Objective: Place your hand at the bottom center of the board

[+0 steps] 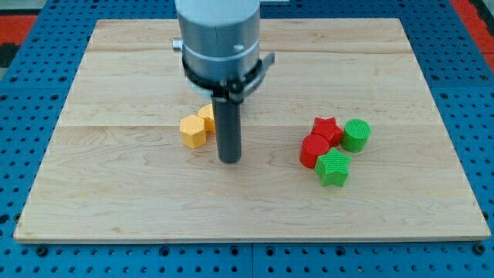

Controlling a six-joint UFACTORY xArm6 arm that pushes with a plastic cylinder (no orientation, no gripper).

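Note:
My tip (pixel 229 159) rests on the wooden board (pixel 116 193) a little left of its middle. Just left of the rod lie two yellow blocks: a yellow hexagon (pixel 193 131) and a second yellow block (pixel 206 116) partly hidden behind the rod, its shape unclear. To the view's right sits a cluster of a red star (pixel 327 129), a red cylinder (pixel 314 150), a green cylinder (pixel 356 134) and a green star (pixel 333 167). My tip touches none of them as far as I can see.
The grey arm body (pixel 218 38) hangs over the board's upper middle. A blue perforated table (pixel 31 116) surrounds the board on all sides.

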